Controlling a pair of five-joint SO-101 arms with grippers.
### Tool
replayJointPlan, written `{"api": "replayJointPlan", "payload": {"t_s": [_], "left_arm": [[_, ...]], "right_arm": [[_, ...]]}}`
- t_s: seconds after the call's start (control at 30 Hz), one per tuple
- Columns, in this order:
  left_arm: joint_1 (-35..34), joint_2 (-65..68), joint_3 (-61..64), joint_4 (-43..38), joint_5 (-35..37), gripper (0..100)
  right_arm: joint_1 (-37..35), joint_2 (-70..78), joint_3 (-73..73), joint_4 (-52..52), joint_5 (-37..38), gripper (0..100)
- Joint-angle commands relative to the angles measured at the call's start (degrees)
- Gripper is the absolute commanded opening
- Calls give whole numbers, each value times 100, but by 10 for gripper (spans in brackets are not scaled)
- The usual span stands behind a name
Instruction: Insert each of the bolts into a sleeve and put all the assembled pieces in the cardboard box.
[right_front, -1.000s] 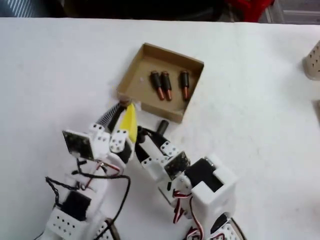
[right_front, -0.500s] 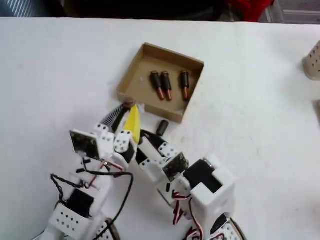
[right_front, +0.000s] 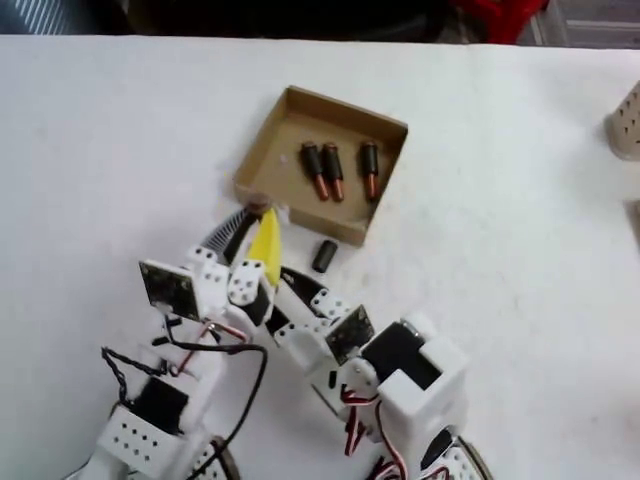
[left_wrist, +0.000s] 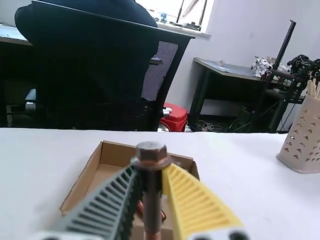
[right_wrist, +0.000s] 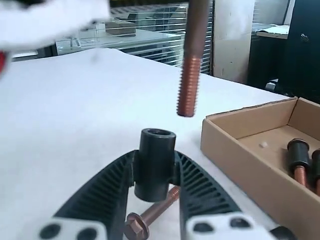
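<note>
Left gripper (right_front: 257, 214): closed on a bolt (left_wrist: 151, 156), grey and yellow fingers clamping the shank, hex head up, shank upright. Threaded end hangs above the sleeve (right_wrist: 154, 165), slightly to one side, not in the bore.

Right gripper (right_wrist: 155, 159): part-open, black fingers against both sides of the sleeve, holding it upright low over the tabletop (right_front: 500, 260), near the front wall of the cardboard box (right_front: 346, 109). Cannot tell if the sleeve rests on the surface. Second bolt (right_wrist: 150, 220) lies flat beneath this gripper.

Box: three assembled pieces (right_front: 321, 172) inside, side by side.

Far right edge: beige perforated holder (right_front: 626, 125), well apart
</note>
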Motion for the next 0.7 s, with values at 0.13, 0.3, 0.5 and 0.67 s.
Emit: {"api": "replayJointPlan", "payload": {"t_s": [0.13, 0.3, 0.5, 0.67], "left_arm": [[57, 22, -18, 105, 62, 24], [-75, 31, -18, 114, 53, 24], [-92, 31, -18, 132, 53, 24], [31, 22, -18, 659, 53, 24]], "right_arm": [[31, -163, 53, -40, -44, 16], [189, -189, 44, -48, -62, 16], [198, -189, 35, -119, -62, 16], [207, -189, 35, -163, -53, 16]]}}
